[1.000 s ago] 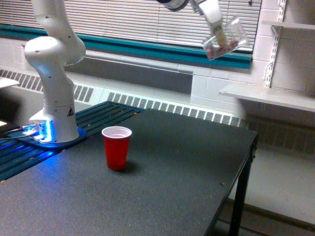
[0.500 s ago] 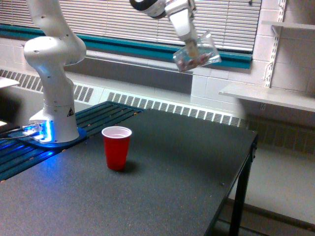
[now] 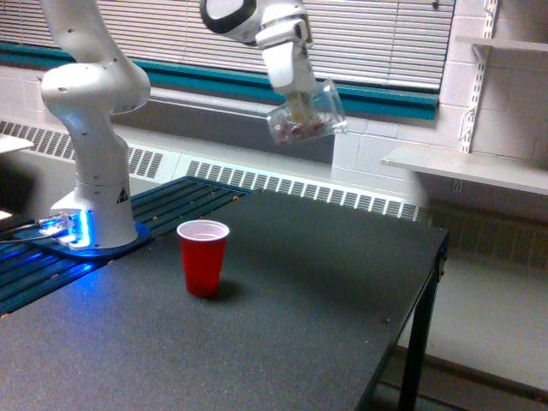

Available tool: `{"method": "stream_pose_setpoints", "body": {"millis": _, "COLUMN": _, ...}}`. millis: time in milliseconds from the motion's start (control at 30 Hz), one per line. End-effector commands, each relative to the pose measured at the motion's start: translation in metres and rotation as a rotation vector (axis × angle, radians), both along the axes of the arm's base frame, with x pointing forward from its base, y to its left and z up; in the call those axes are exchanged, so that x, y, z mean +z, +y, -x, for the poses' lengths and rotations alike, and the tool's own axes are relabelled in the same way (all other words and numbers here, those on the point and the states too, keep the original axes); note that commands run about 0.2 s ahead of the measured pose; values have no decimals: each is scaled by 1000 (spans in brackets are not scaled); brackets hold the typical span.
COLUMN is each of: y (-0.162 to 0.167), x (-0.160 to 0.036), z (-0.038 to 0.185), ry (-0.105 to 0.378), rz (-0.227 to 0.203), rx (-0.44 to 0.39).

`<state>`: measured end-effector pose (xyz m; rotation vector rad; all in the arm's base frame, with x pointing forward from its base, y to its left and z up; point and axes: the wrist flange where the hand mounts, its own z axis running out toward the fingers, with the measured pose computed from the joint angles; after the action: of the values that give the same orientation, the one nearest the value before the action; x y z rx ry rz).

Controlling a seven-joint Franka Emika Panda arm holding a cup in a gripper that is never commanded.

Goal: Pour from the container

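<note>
At the exterior view's left stands the white base of the Panda arm [image 3: 92,128], bolted to a blue-lit mount [image 3: 73,229] on the dark slatted edge of the black table [image 3: 282,325]. A little to the right, a red cup [image 3: 204,256] with a white interior stands upright on the tabletop, alone and clear of the base. Higher up and further right, the arm's white wrist reaches in from the top, and the gripper [image 3: 298,110] hangs in the air in front of the window blinds [image 3: 360,38] and the teal sill. Its fingers are pinched on the container [image 3: 306,116], a small clear cup held tilted well off upright, its bottom toward the left and its mouth turned toward the exterior view's right. Through the transparent wall a cluster of small brownish-red bits shows, lying along the lower side. A handle cannot be made out at this size. The container hangs high above the table, up and to the right of the red cup, not over it. At the far right, a pale shelf [image 3: 462,167] is fixed to the tiled wall.
</note>
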<state>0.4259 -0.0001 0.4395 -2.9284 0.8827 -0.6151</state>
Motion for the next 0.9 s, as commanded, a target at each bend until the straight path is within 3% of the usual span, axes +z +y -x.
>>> {"method": "stream_pose_setpoints", "body": {"millis": 33, "y": -11, "x": -12, "z": 18, "ry": 15, "rz": 18, "rx": -14}}
{"method": "stream_pose_setpoints", "body": {"millis": 200, "y": -16, "x": -26, "z": 36, "ry": 41, "rz": 13, "rx": -35}}
{"method": "stream_pose_setpoints", "body": {"millis": 600, "y": -27, "x": -44, "z": 76, "ry": 109, "rz": 51, "rx": -77}}
{"method": "stream_pose_setpoints", "body": {"millis": 900, "y": -28, "x": -62, "z": 105, "ry": 160, "rz": 45, "rx": -131}}
